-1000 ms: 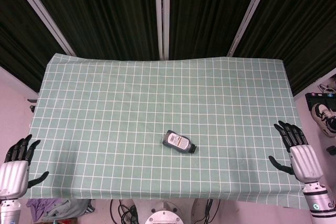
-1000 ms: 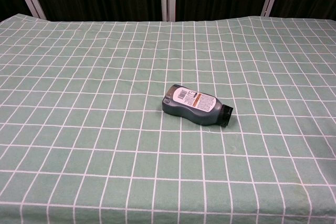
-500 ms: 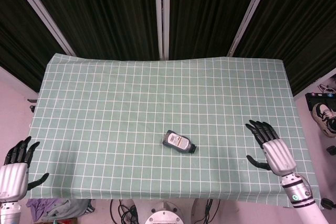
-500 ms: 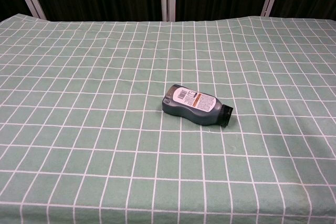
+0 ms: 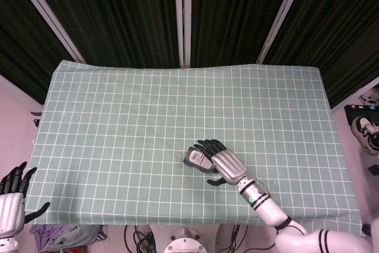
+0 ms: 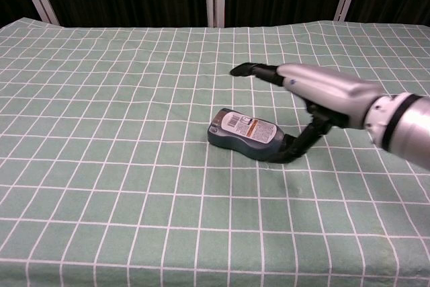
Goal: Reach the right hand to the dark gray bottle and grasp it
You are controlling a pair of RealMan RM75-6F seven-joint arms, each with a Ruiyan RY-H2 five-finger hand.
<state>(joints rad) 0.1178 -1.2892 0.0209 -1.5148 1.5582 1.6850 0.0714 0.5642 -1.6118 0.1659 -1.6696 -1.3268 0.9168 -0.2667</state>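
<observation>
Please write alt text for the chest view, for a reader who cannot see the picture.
The robot's right hand reaches over a dark gray bottle lying on its side on a green checked tablecloth, fingers stretched above it and the thumb down by the cap end. The hand has not closed on the bottle yet.

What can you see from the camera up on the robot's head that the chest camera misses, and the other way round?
Only the head view shows the left hand, open and idle past the table's near left corner, plus shoes on the floor at far right. Only the chest view shows, side-on, that the right hand hovers above the dark gray bottle, its upper fingers clear of it and its thumb reaching down by the cap. Both show that hand over the bottle, which lies on its side on the green checked cloth.
</observation>
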